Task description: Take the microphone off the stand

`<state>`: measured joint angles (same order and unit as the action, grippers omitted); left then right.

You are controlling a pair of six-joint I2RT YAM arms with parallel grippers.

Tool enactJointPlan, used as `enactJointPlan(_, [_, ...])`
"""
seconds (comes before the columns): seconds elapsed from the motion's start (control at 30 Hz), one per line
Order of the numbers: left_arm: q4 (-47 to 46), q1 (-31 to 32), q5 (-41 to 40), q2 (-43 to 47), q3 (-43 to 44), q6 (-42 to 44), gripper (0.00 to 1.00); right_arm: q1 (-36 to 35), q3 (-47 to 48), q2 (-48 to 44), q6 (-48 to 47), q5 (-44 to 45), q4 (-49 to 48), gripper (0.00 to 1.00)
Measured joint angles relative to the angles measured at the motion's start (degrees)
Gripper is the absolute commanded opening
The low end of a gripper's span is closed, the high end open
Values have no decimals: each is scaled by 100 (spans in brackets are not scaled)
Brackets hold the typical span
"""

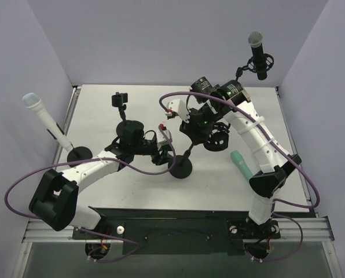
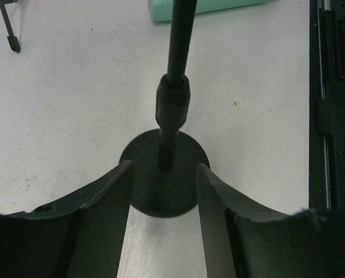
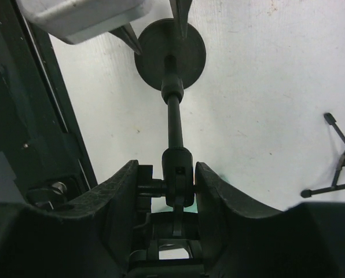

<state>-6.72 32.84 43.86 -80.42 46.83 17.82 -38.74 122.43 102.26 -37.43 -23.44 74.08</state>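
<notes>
table point(image 1: 103, 110): white | on it: green microphone point(image 1: 241, 164); round stand base point(image 1: 181, 168)

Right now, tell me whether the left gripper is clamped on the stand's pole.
No: the left gripper is open, its fingers standing clear of the pole on either side.

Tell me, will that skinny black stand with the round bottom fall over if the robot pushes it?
The thin black stand would probably tip if pushed high up: its pole is tall and its flat round base small. Pushed low, it might just slide on the smooth white table. It looks stiff, since the pole is straight.
</notes>
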Motion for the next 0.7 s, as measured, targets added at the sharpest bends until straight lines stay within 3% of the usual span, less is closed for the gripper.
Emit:
enactJointPlan(0.17, [-63,2,31,42,-107,-74,65,-68,820,476,-573,323,339,0])
enactJointPlan(0.3, [-472,20,-7,55,-315,-210,66,-61,761,496,-916,520,122,0])
enactJointPlan(0.57, [-1733,258,-229,-319,-363,-612,66,350,-1775,-1029,-894,459,-625,0])
enactJointPlan(0.7, [-2105,393,-313,-848,-28,-675,66,304,-2269,-1399,-774,479,-966,0])
